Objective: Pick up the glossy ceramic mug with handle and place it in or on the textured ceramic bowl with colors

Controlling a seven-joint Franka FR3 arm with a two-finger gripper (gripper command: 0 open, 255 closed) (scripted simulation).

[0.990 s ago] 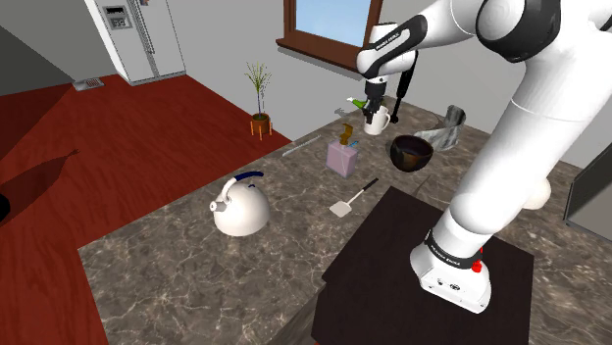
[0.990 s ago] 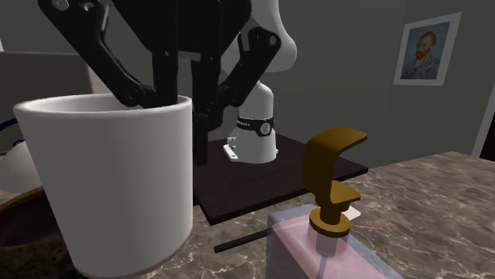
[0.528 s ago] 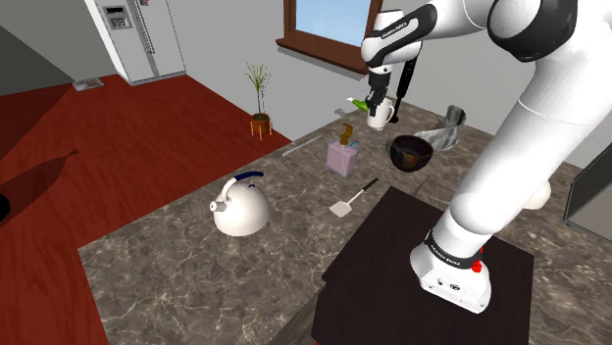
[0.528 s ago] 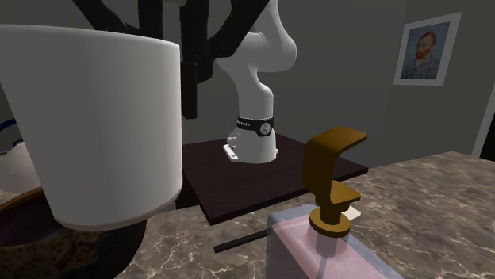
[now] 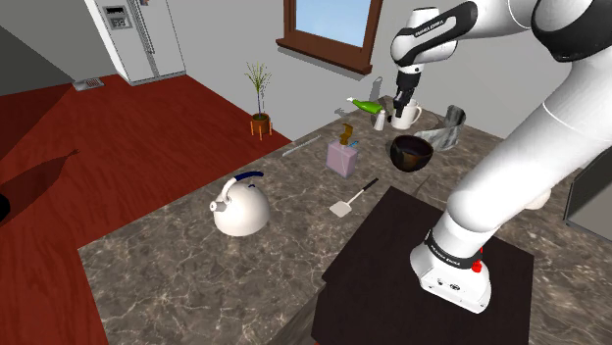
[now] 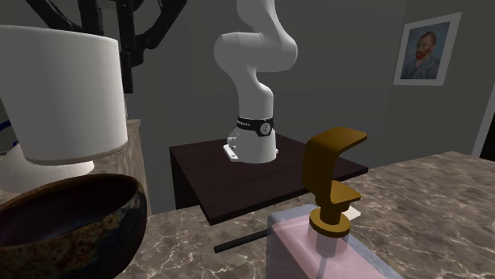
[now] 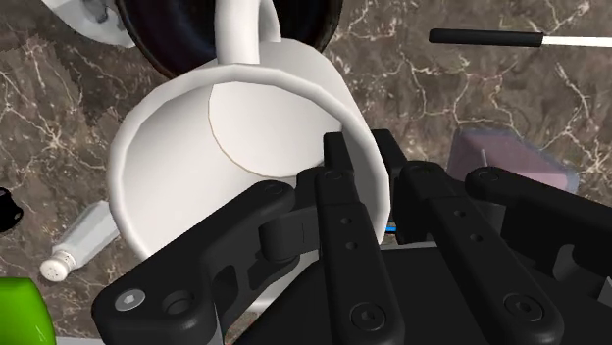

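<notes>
My gripper [image 5: 402, 98] is shut on the wall of a plain white mug [image 5: 406, 116] and holds it in the air, a little above the far side of a dark bowl [image 5: 412, 152] on the marble counter. In the wrist view one finger [image 7: 338, 162] is inside the mug [image 7: 226, 167] and the other outside, and the mug's handle points toward the bowl [image 7: 186, 34]. In the second exterior view the mug [image 6: 63, 95] hangs over the brown-rimmed bowl [image 6: 67, 226], apart from it.
Near the bowl stand a pink soap dispenser [image 5: 342, 155], a spatula [image 5: 355, 196], a green bottle [image 5: 365, 106], a small shaker [image 5: 380, 120] and a grey object [image 5: 446, 127]. A white kettle [image 5: 241, 208] sits nearer the front. The dark stand [image 5: 432, 265] is at lower right.
The gripper has carried the mug to the shoulder view's right and slightly up, from beside the green bottle to above the bowl. The grip has stayed shut.
</notes>
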